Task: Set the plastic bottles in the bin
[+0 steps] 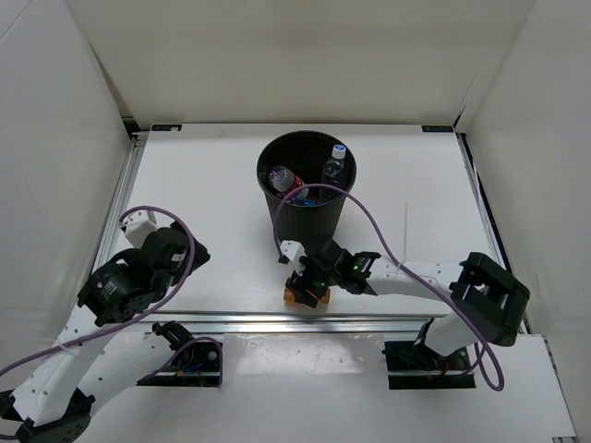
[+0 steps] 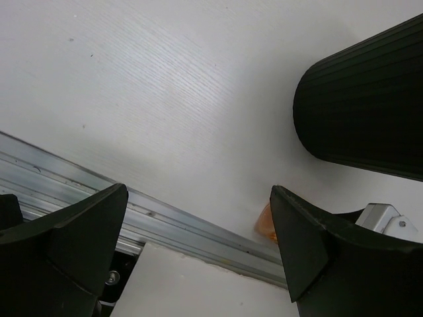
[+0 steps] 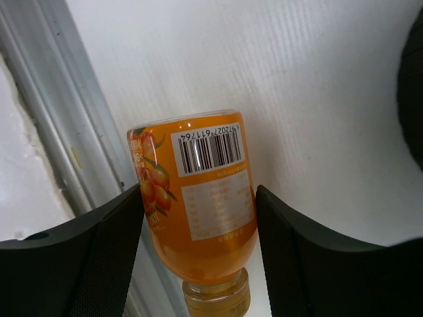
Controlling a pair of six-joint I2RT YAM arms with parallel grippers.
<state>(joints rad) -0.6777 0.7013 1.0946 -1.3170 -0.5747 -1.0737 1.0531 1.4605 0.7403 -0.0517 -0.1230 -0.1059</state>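
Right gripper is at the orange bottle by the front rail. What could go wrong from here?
1. The right gripper holds the orange bottle across its smooth round body; it could slip out and roll toward the aluminium rail.
2. The black bin stands close behind the gripper and rises well above it; a low lift might knock it.
3. The purple cable arcs across the bin's front rim and may snag there.
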